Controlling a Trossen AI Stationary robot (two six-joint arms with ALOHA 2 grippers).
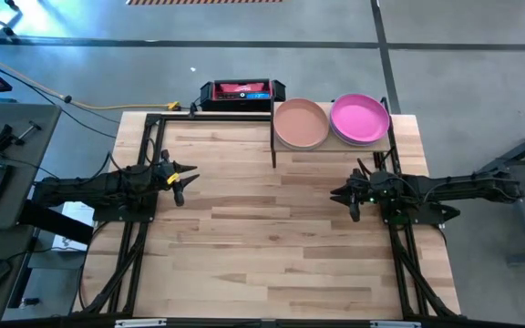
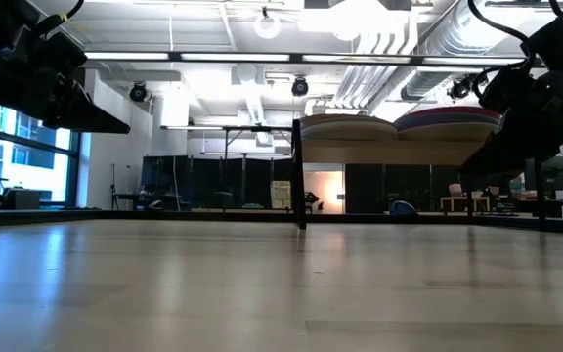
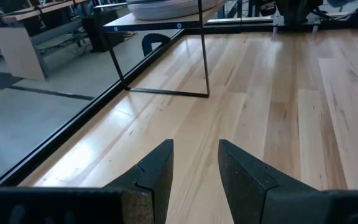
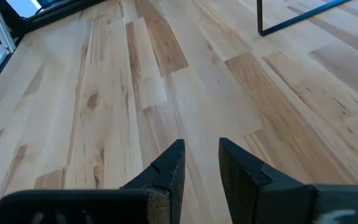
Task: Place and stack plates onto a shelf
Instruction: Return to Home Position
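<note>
Left hand (image 1: 179, 182) and right hand (image 1: 349, 202) are hovering empty, fingers slightly parted; the shelf (image 1: 328, 144) is lying upper centre-right, nearer the right hand.

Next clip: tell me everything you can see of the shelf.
The shelf is a light-wood board on thin black metal legs, standing at the far edge of the table, right of centre. It carries two plate stacks side by side, topped by a terracotta plate and a pink plate. The left gripper and right gripper are clear of it.
</note>
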